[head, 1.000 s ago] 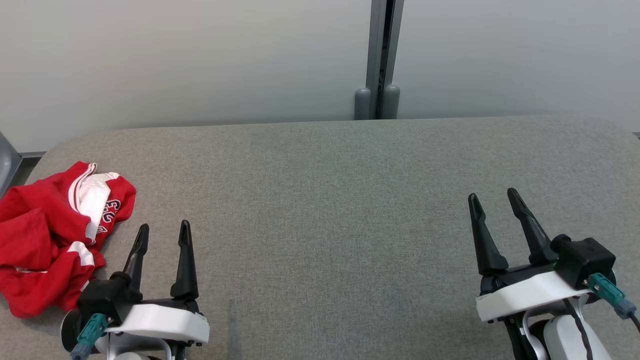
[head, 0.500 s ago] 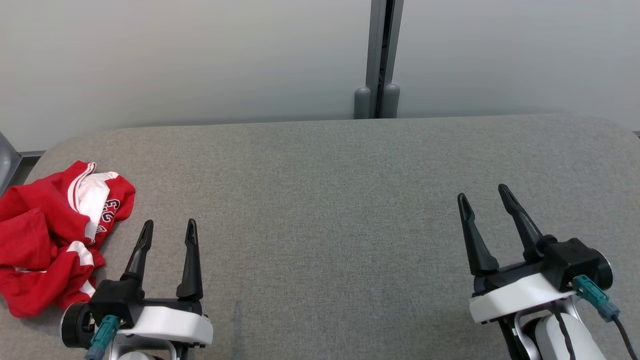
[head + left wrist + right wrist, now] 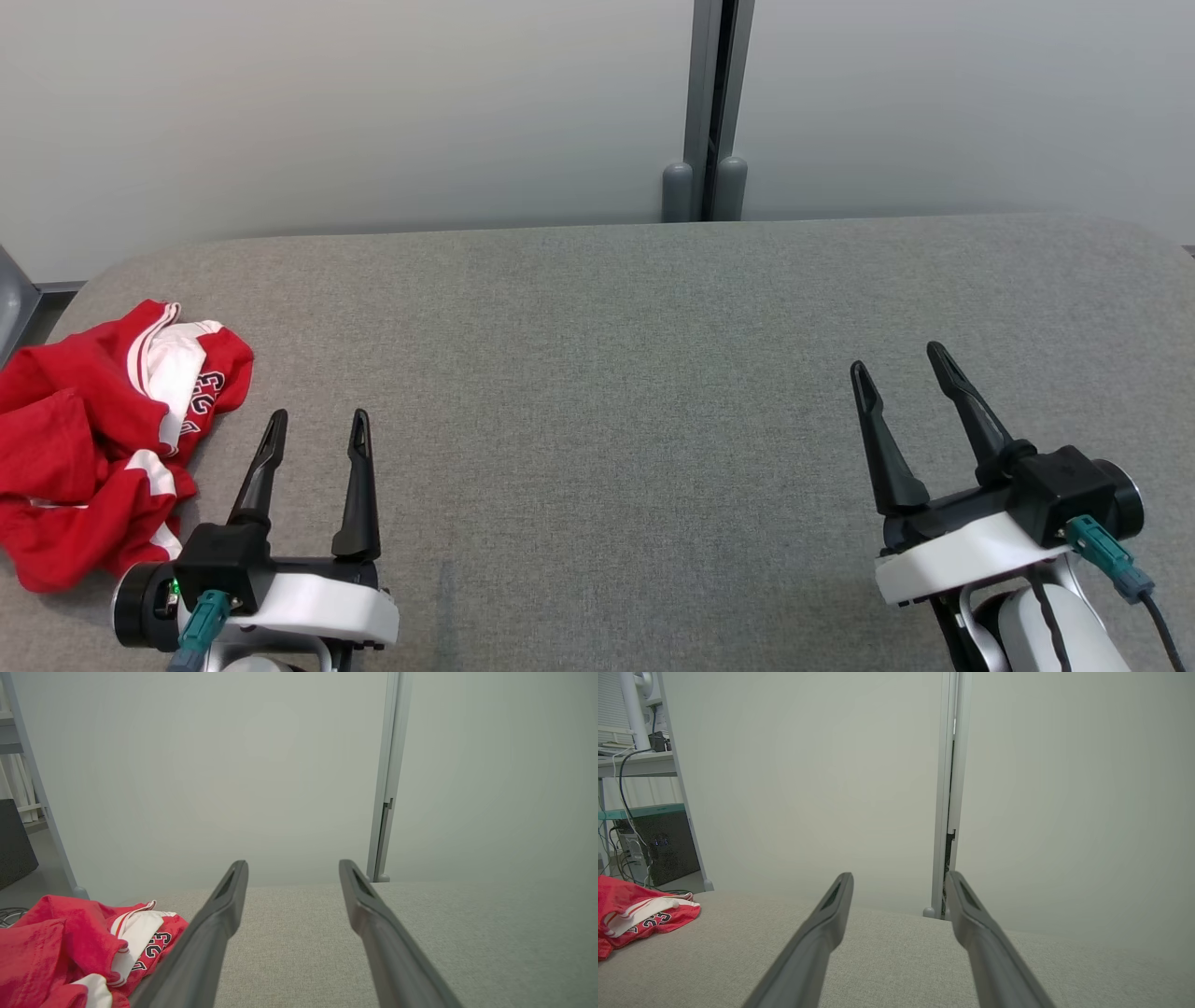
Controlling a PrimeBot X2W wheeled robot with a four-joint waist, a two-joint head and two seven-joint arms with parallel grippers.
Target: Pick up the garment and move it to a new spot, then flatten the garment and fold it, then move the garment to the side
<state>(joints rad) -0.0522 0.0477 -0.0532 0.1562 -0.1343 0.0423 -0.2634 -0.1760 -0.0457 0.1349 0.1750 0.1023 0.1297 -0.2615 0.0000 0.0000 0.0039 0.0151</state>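
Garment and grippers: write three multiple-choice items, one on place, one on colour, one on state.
1. Where on the table does the garment lie?
A. At the robot's left edge
B. In the middle
C. At the robot's right edge

2. The garment is mostly:
A. blue
B. red
C. green

3. The left gripper and right gripper are:
A. both shut on the garment
B. both shut, empty
C. both open, empty

Answers:
1 A: the head view shows it crumpled at the table's left edge, just left of the left gripper.
2 B: the cloth is red with white trim.
3 C: each pair of fingers stands apart over bare table.
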